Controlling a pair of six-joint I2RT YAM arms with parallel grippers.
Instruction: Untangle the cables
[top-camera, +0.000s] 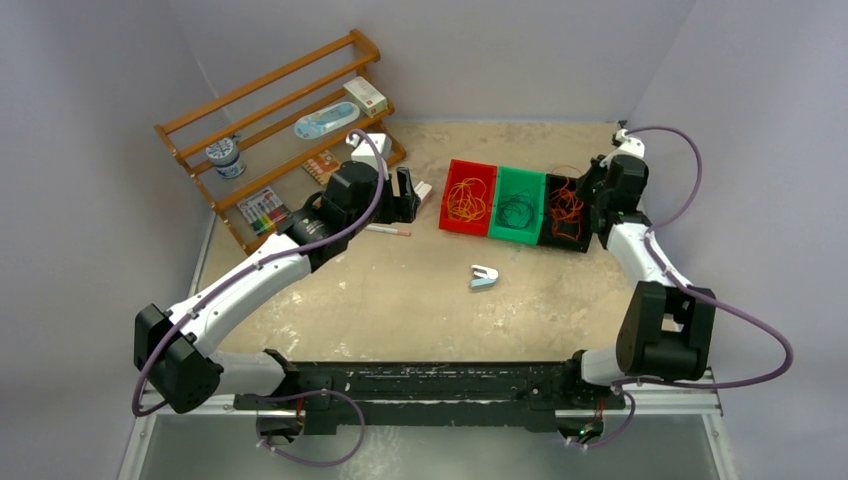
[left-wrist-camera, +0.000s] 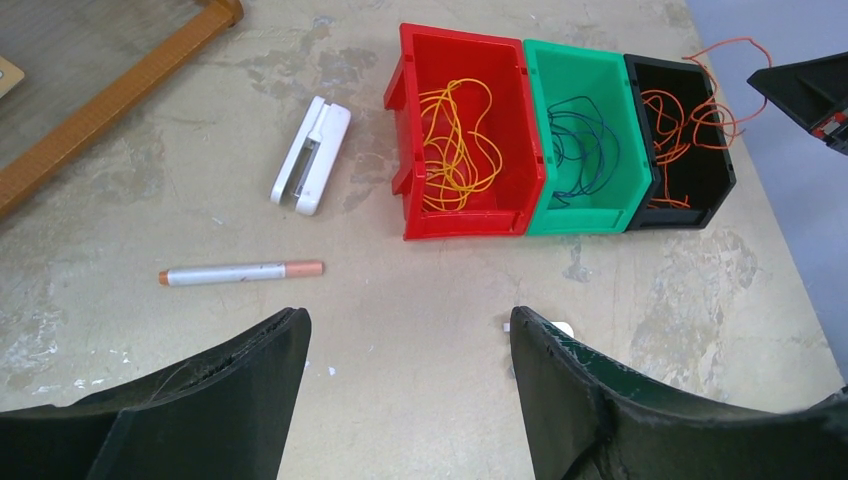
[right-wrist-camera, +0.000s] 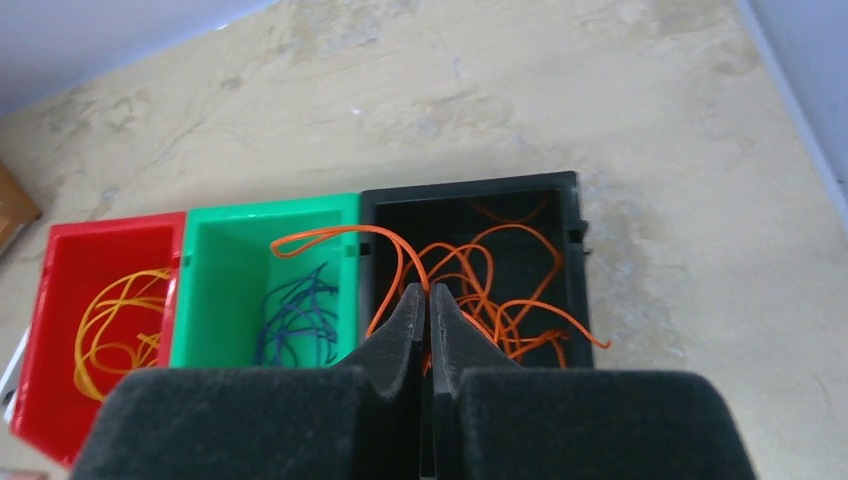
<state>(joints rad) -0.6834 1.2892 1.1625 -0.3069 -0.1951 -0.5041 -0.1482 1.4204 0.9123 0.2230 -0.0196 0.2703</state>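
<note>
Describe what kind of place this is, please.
Probably a robot test cell in a lab: plain grey walls enclose a worn table, the left arm and right arm are bolted to a rail at its near edge, and a red bin, green bin and black bin hold cables.

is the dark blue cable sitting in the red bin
No, the dark blue cable lies in the green bin; the red bin holds a yellow-orange cable.

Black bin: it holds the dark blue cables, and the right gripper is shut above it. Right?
No: the black bin holds orange cables; the dark blue cables lie in the green bin, as the right wrist view shows. The right gripper is shut above it.
</note>
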